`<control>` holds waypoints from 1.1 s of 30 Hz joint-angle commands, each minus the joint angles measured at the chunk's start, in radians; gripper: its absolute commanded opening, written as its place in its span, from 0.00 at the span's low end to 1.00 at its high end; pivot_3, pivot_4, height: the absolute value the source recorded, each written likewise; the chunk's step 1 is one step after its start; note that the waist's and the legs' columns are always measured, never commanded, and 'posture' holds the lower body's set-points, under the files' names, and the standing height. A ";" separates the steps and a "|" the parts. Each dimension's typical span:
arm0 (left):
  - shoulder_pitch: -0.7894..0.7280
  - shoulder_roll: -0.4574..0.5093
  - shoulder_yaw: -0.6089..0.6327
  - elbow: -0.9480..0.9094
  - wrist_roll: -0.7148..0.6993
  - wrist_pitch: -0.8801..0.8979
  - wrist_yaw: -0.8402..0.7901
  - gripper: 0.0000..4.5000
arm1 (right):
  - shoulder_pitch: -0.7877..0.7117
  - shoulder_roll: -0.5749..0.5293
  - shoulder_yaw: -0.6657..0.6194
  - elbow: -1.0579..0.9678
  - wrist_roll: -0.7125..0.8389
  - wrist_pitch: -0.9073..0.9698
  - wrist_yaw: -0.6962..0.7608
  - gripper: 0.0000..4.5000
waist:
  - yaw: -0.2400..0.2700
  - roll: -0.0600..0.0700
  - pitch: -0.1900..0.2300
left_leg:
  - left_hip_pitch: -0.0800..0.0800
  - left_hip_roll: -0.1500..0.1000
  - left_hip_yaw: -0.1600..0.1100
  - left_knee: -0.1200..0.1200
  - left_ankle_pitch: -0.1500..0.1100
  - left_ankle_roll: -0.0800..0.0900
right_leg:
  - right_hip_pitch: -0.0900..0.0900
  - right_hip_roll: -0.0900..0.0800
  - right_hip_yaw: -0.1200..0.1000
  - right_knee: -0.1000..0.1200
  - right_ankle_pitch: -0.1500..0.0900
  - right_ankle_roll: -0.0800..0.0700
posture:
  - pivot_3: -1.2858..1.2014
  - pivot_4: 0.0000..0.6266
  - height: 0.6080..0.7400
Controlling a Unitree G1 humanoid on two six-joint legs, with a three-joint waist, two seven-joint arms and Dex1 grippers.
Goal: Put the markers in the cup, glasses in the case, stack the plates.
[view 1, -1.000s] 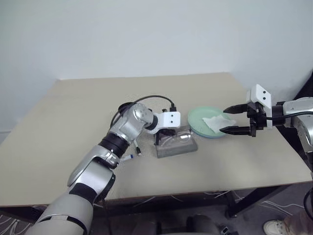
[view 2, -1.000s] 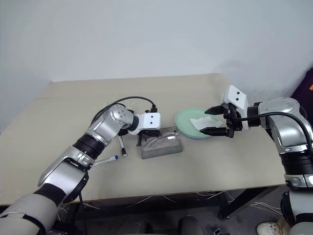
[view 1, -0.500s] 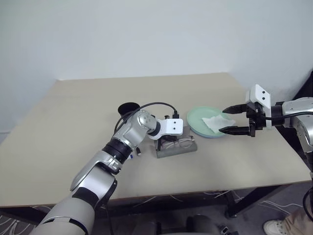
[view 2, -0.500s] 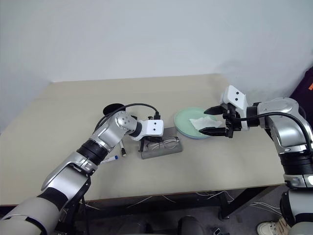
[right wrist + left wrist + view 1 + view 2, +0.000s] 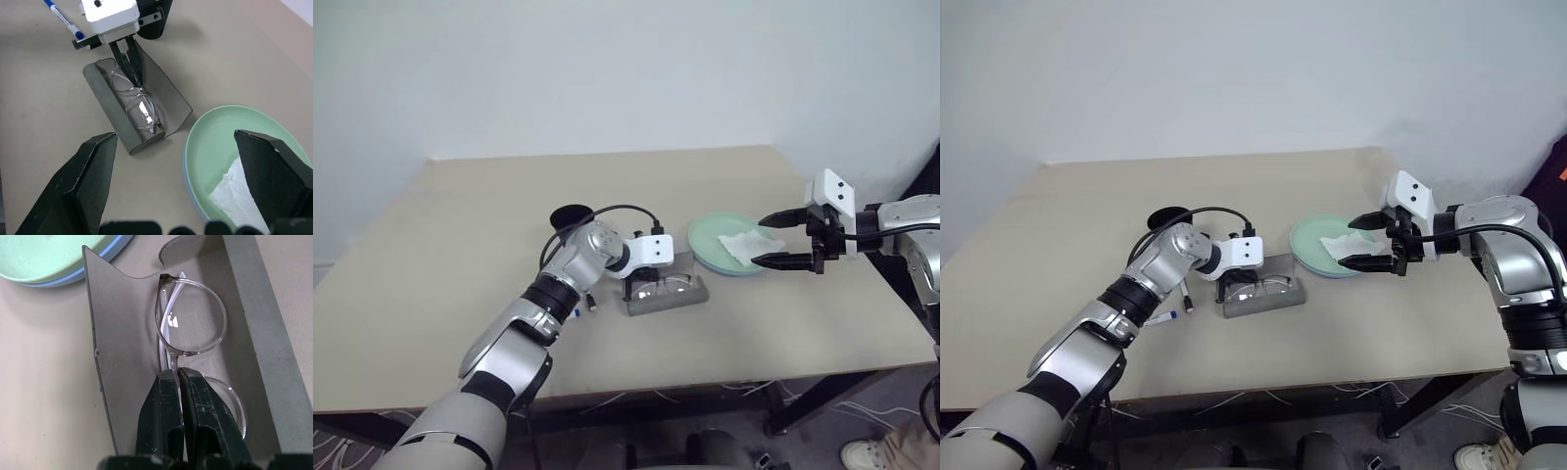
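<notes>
No writing can be read anywhere; the blue-capped marker (image 5: 62,18) carries blue print too small to make out, and it lies on the table (image 5: 754,333) beside the case (image 5: 115,115); the grey case stands open with the glasses (image 5: 193,330) lying inside, and the left gripper (image 5: 178,377), fingers pressed together, pinches their bridge; to its right the pale green plate (image 5: 710,240) sits on the light blue one (image 5: 80,275), a white tissue (image 5: 747,246) in it; the right gripper (image 5: 775,242) hovers spread above that tissue; the black cup (image 5: 571,214) stands farther back.
</notes>
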State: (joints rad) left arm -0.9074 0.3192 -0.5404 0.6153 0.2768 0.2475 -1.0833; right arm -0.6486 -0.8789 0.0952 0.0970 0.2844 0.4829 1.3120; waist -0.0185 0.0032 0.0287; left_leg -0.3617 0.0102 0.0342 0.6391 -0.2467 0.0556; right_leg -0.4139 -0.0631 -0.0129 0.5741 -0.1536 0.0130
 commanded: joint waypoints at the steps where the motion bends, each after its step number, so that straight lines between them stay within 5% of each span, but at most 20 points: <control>1: -0.003 -0.004 0.001 -0.032 0.008 0.004 -0.007 0.01 | -0.013 -0.006 -0.024 -0.033 0.015 -0.002 -0.001 0.92 | 0.000 0.000 0.000 | 0.000 0.000 0.000 0.000 0.000 0.000 | 0.000 0.000 0.000 0.000 0.000 0.000 | 0.52 0.00 0.93; 13: 0.049 0.029 0.000 -0.165 0.000 0.034 -0.099 0.01 | -0.007 -0.004 -0.022 -0.035 0.011 -0.007 -0.004 0.92 | -0.001 0.000 0.000 | 0.000 0.000 0.000 0.000 0.000 0.000 | 0.000 0.000 0.000 0.000 0.000 0.000 | 0.52 0.00 0.93; 28: -0.132 0.033 0.148 -0.066 -0.075 -0.003 -0.023 0.01 | -0.023 -0.001 -0.012 -0.015 0.005 -0.016 0.005 0.92 | 0.000 0.000 0.000 | 0.000 0.000 0.000 0.000 0.000 0.000 | 0.000 0.000 0.000 0.000 0.000 0.000 | 0.52 0.00 0.93; 33: -0.204 0.008 0.183 0.124 -0.057 -0.087 0.120 0.21 | -0.028 0.005 -0.008 -0.015 0.006 -0.015 0.002 0.92 | -0.001 0.000 0.000 | 0.001 0.000 0.000 0.000 0.000 0.000 | 0.000 0.000 0.000 0.000 0.000 0.000 | 0.52 0.00 0.93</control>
State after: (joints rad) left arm -1.0723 0.3313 -0.3863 0.7039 0.2192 0.1979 -1.0071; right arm -0.6478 -0.8767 0.1023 0.0951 0.2831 0.4765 1.3131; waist -0.0193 0.0031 0.0288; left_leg -0.3610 0.0103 0.0337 0.6394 -0.2467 0.0556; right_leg -0.4134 -0.0628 -0.0131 0.5742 -0.1533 0.0135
